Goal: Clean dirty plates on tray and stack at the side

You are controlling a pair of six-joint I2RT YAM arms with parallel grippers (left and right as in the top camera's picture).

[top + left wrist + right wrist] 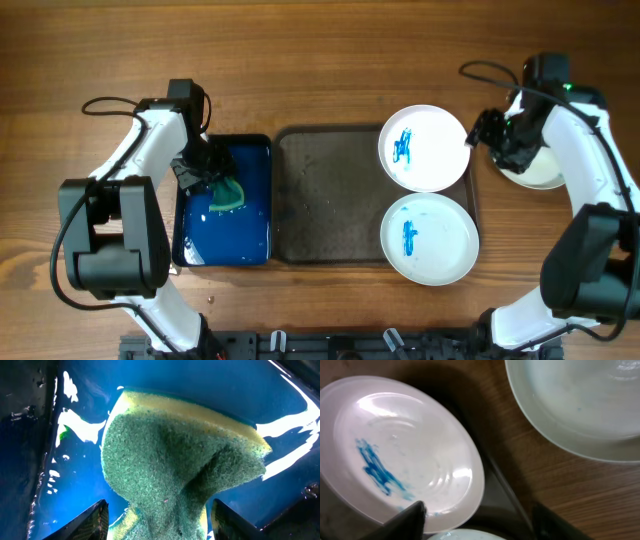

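Note:
Two dirty plates with blue scribble lie on the right part of the dark tray (330, 200): a far one (424, 147) and a near one (430, 238). A third white plate (538, 172) lies on the table right of the tray, partly hidden by my right arm; the right wrist view (580, 405) shows only a faint blue speck on it. My right gripper (480, 135) is open at the far plate's right rim (400, 455), one finger over the rim (477, 510). My left gripper (203, 163) is open around a bent green sponge (175, 455) over the blue tray (250, 225).
The blue tray holds water and stands just left of the dark tray. The sponge also shows in the overhead view (228, 192). Bare wooden table (320, 70) runs along the far side and the right edge.

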